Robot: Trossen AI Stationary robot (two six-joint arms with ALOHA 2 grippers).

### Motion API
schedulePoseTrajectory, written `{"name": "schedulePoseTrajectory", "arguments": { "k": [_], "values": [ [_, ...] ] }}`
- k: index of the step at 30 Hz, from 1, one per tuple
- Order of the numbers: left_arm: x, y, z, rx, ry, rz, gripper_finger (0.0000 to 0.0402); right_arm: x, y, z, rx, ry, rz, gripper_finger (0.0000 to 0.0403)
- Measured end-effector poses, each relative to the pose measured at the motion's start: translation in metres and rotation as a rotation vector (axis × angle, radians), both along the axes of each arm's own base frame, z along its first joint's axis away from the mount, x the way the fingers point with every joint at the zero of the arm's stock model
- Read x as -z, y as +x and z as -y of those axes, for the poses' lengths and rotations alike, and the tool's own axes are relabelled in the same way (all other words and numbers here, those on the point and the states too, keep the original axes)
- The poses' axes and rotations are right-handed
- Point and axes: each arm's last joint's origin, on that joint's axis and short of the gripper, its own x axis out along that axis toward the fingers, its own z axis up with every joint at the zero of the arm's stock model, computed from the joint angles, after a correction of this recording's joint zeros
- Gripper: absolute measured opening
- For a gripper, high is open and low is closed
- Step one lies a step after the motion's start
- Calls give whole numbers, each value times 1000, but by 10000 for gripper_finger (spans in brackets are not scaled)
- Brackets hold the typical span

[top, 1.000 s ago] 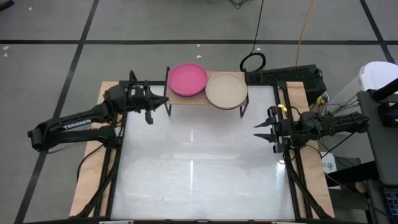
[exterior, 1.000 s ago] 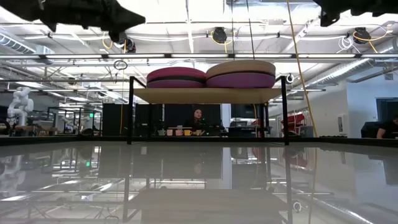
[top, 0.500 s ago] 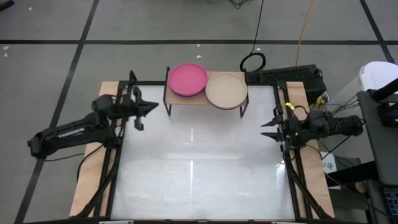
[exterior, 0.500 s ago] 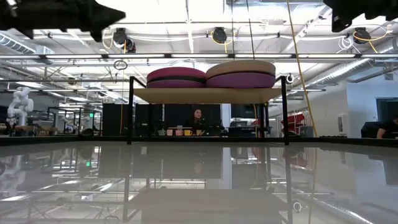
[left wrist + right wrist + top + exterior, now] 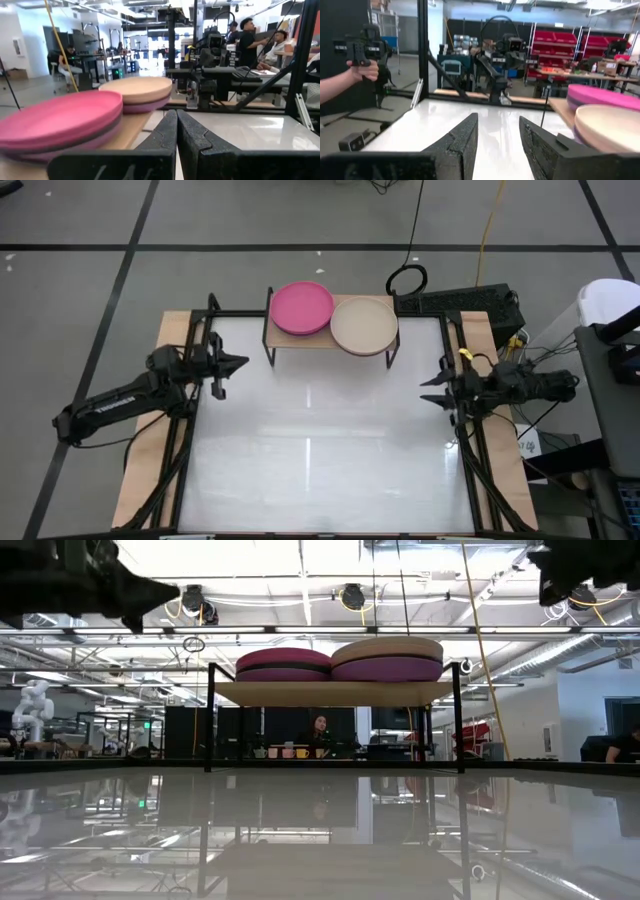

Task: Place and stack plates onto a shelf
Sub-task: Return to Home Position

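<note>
Two stacks of plates rest on the shelf [image 5: 330, 692], a light wood top on thin black legs at the table's far edge. The left stack [image 5: 283, 664] has a hot pink plate [image 5: 302, 308] on top, with darker plates under it. In the right stack [image 5: 388, 658], a beige plate [image 5: 364, 325] lies over a purple one. My left gripper [image 5: 240, 363] hangs shut above the table's left edge, near the shelf's left end; its wrist view shows the shut fingers [image 5: 176, 122] and both stacks [image 5: 55, 122]. My right gripper [image 5: 425, 390] is open above the right edge and holds nothing [image 5: 497, 135].
The white tabletop [image 5: 320, 440] spreads glossy between the two arms. A black frame rail [image 5: 470, 460] runs along each side of it. Cables and a black box [image 5: 460, 302] lie beyond the far right corner. A person's hand holding a device [image 5: 362, 57] shows in the room beyond.
My left gripper has drawn back from the shelf's left end toward the table's left and near edges. My right gripper has pulled back slightly toward the right edge. The plates have stayed put.
</note>
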Motion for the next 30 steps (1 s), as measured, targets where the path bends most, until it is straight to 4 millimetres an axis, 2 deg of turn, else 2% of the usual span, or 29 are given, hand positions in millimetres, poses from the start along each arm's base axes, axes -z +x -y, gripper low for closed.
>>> {"name": "schedulePoseTrajectory", "arguments": {
  "k": [3, 9, 23, 26, 30],
  "values": [
    [10, -1, 1, 2, -23, -6, 4, 7, 3, 0, 21, 8, -17, 125],
    [19, -2, 1, 15, -75, -7, 4, 7, 4, 0, 21, 34, -6, 119],
    [8, -4, 3, 46, 59, 87, 3, 5, 4, 0, 19, 38, 13, 22],
    [9, -4, 3, 46, 55, 78, 3, 10, 6, 0, 17, 24, 7, 5],
    [15, -3, 3, 42, 44, 52, 3, 21, 10, -1, 19, 21, -27, 3]
  ]
}}
